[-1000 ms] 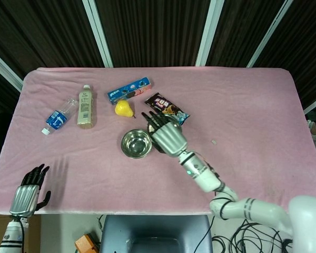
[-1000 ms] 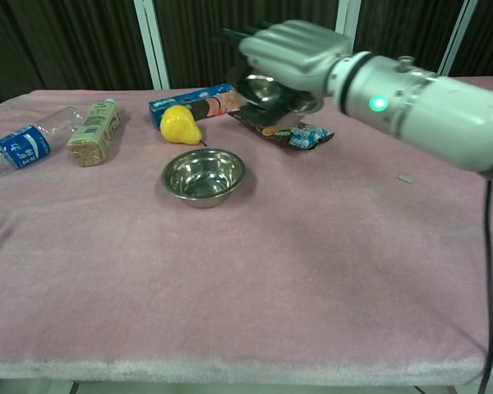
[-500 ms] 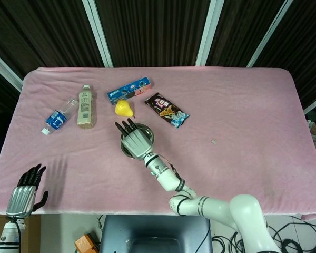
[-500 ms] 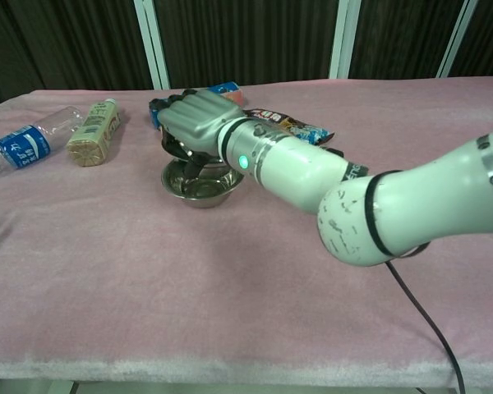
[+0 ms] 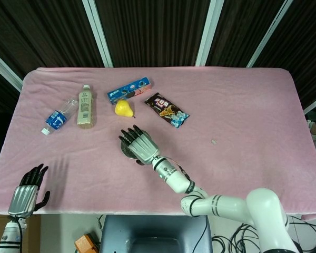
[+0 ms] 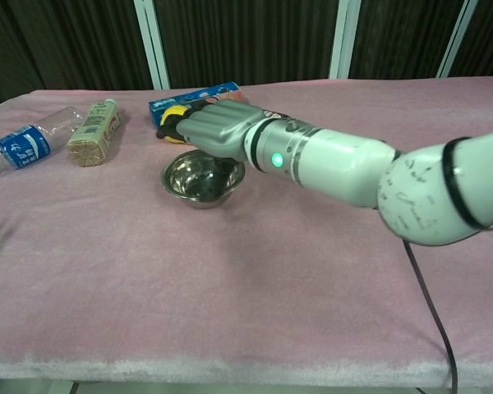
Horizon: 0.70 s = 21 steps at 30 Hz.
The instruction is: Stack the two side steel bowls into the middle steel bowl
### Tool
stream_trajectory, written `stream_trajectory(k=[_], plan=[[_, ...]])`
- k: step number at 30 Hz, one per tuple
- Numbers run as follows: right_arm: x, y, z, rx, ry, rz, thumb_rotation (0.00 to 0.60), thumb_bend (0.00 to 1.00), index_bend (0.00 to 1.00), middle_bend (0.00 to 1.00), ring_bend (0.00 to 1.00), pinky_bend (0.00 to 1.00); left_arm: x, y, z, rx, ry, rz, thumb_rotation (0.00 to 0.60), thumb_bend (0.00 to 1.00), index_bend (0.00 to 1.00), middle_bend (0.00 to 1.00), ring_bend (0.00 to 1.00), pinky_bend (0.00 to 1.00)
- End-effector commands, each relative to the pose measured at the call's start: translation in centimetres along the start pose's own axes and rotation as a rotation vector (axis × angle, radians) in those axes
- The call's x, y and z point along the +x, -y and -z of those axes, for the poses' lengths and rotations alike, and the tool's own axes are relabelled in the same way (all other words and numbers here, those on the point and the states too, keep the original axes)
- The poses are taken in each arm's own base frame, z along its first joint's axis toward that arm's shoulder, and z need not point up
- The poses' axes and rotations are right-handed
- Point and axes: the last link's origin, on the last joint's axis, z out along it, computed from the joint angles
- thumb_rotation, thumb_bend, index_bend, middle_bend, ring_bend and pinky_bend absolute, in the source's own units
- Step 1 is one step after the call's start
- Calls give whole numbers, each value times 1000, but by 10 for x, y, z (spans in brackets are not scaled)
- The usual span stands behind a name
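A steel bowl stands at the table's middle; in the head view only its left rim shows under my hand. I cannot tell how many bowls are nested in it. My right hand hovers palm down just above that bowl, fingers spread and pointing toward the far left, with nothing in it. No other steel bowl is in sight. Over the table's near left corner, my left hand hovers with fingers apart and empty; the chest view does not show it.
A yellow pear lies just beyond the bowl, with a blue cookie box behind it. A snack packet is to the right. A tan drink bottle and a water bottle lie at the left.
My right hand brought a steel bowl leftward from above the snack packet, lowered it onto the middle bowl, and now hovers above it with nothing held. The left hand barely moved.
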Motion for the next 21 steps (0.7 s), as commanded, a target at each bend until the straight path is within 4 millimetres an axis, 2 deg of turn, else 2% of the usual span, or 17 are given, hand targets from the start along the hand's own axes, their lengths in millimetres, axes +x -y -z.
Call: stream_trajectory(k=[1,3,5,6,8,9,13,14,16,17,21], plan=[[1,-19,25,-24,33,23,600,317,0,0,0,0,2,-2,0,-7,-8,-3,600,447,0,0,0,118],[7,-28,48,-28,5,26,600,316,0,0,0,0,6,-2,2,-11,-24,-5,600,448,0,0,0,118],[12,-47,95,-61,-38,37,600,316,0,0,0,0,12,-1,5,-16,-40,-11,600,447,0,0,0,118],[11,-61,130,-105,-48,35,600,316,0,0,0,0,16,-1,7,-20,-48,-16,600,447,0,0,0,117],[7,-82,189,-192,-44,17,600,316,0,0,0,0,21,-1,11,-30,-53,-27,600,447,0,0,0,116],[2,-94,228,-263,-41,0,600,316,0,0,0,0,25,-2,15,-37,-53,-40,600,447,0,0,0,115],[-20,-123,345,-506,-60,-69,600,315,0,0,0,0,36,-6,25,-53,-75,-85,600,447,0,0,0,110],[-24,-127,365,-549,-75,-81,600,315,0,0,0,0,38,-7,27,-48,-82,-97,600,447,0,0,0,111],[-32,-135,398,-618,-126,-117,600,315,0,0,0,0,40,-7,32,-29,-93,-128,600,447,0,0,0,110],[-34,-138,406,-645,-145,-139,600,315,0,0,0,0,41,-8,33,-26,-94,-137,600,447,0,0,0,110],[-30,-150,415,-665,-202,-130,600,316,0,0,0,0,45,-15,36,-48,-114,-148,600,447,0,0,0,110]])
